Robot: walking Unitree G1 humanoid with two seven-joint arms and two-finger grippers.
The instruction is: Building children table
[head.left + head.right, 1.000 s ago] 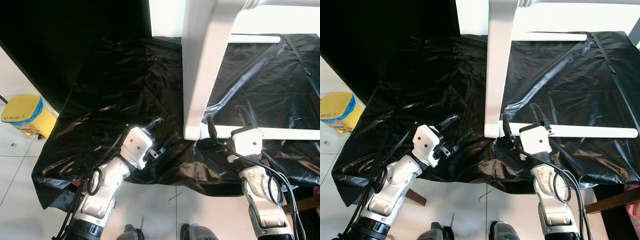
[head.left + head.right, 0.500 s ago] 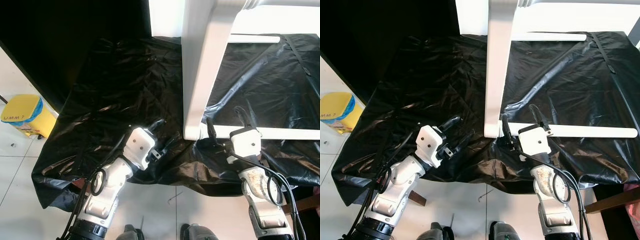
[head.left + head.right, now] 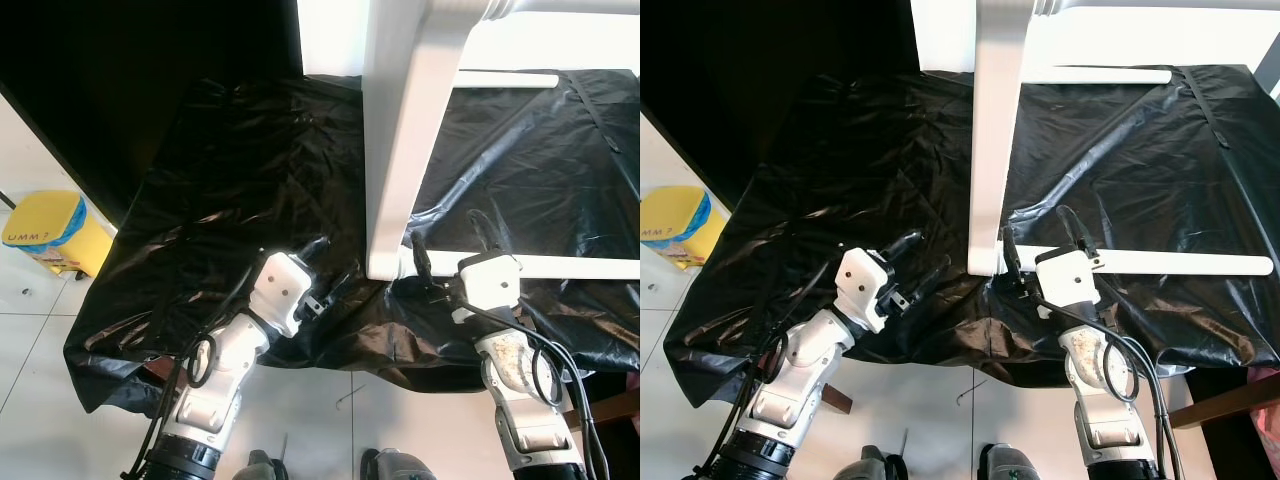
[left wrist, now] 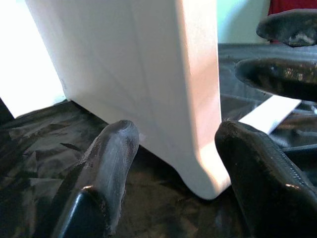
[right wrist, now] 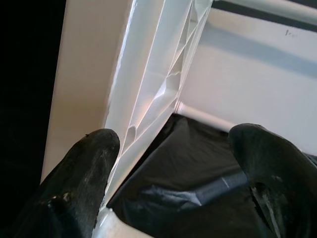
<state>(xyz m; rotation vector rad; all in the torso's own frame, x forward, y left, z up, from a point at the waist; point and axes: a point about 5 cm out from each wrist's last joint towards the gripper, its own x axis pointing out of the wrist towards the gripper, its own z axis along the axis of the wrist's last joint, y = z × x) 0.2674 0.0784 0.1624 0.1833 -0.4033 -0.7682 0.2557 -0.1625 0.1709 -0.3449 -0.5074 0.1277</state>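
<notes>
A white table frame stands on a black plastic sheet (image 3: pixel 250 170): a tall leg (image 3: pixel 395 150) rises from its foot, and a low rail (image 3: pixel 570 266) runs right from there. My left gripper (image 3: pixel 330 262) is open just left of the foot. In the left wrist view the foot (image 4: pixel 163 99) sits between the fingers (image 4: pixel 111 153) without touching them. My right gripper (image 3: pixel 450 236) is open at the corner where rail meets leg. The right wrist view looks up the leg's ribbed inner side (image 5: pixel 163 84) between its fingertips (image 5: pixel 94 153).
A yellow bin (image 3: pixel 45 230) stands on the tiled floor at the left. The sheet's front edge (image 3: pixel 330 365) hangs over just before my arms. A second white rail (image 3: pixel 505 77) lies at the far side. Behind the sheet on the left it is dark.
My left gripper has crept a little to the right, toward the leg's foot. The right gripper has barely shifted.
</notes>
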